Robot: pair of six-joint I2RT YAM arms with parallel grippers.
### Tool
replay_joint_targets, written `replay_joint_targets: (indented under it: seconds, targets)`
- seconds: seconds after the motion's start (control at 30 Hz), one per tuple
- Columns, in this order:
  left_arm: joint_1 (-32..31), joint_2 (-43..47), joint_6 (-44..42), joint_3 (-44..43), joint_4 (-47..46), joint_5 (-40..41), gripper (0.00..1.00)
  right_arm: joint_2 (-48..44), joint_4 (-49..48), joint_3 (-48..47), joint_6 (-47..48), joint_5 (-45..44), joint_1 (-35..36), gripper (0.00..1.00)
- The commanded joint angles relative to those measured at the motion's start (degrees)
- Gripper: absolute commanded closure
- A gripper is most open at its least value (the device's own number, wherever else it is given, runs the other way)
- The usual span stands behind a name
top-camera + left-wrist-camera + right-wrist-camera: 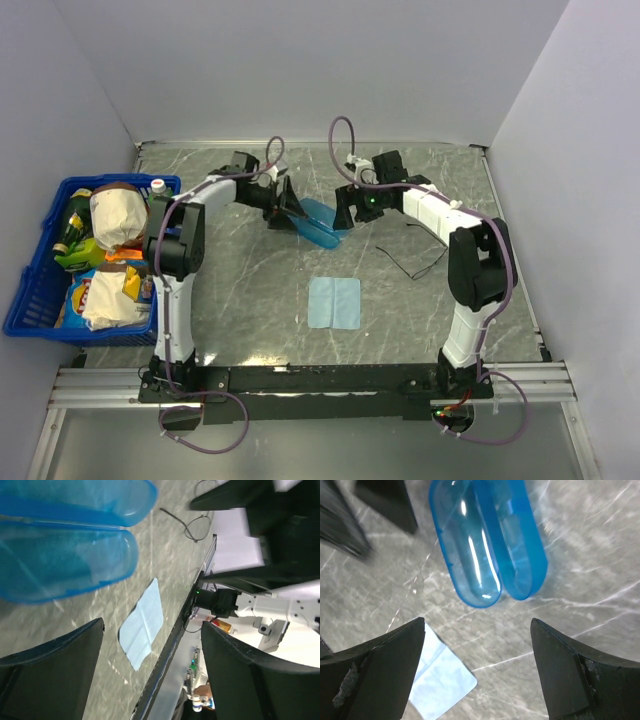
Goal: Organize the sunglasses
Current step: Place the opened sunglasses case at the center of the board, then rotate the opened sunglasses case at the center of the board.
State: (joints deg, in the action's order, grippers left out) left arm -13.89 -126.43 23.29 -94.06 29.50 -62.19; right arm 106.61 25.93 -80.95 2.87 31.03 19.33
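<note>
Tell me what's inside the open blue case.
Nothing shows in either half of the blue case; only marble table shows through. Its end beside the left gripper is covered or out of frame. The sunglasses lie outside it.

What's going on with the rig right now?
Both arms are over the case, which lies open on the table. The left claw and right claw flank it, both open and holding nothing. The sunglasses lie on the table to the case's right, not yet in it. The cloth lies flat, nearer the bases.
</note>
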Motion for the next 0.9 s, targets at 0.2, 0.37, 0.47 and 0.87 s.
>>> replay_joint_targets:
  seconds: [0.2, 0.37, 0.47, 0.87]
  targets:
    - [8.9, 7.8, -19.6, -2.9, 19.5, -2.2, 0.14, 6.1, 6.7, -2.4, 1.1, 4.0, 0.4, 0.17]
    - [11.8, 9.7, -28.7, -0.6, 24.5, 0.1, 0.05, 9.6, 5.8, -4.5, 0.6, 4.2, 0.4, 0.21]
    - [12.1, 11.0, -31.5, 1.0, 25.6, 0.3, 0.02, 11.0, 5.1, -6.4, 0.1, 4.4, 0.5, 0.24]
    - [12.1, 11.3, -37.1, 4.9, 28.0, -2.9, 0.01, 16.3, 2.1, -14.3, -1.1, -1.8, 0.5, 0.39]
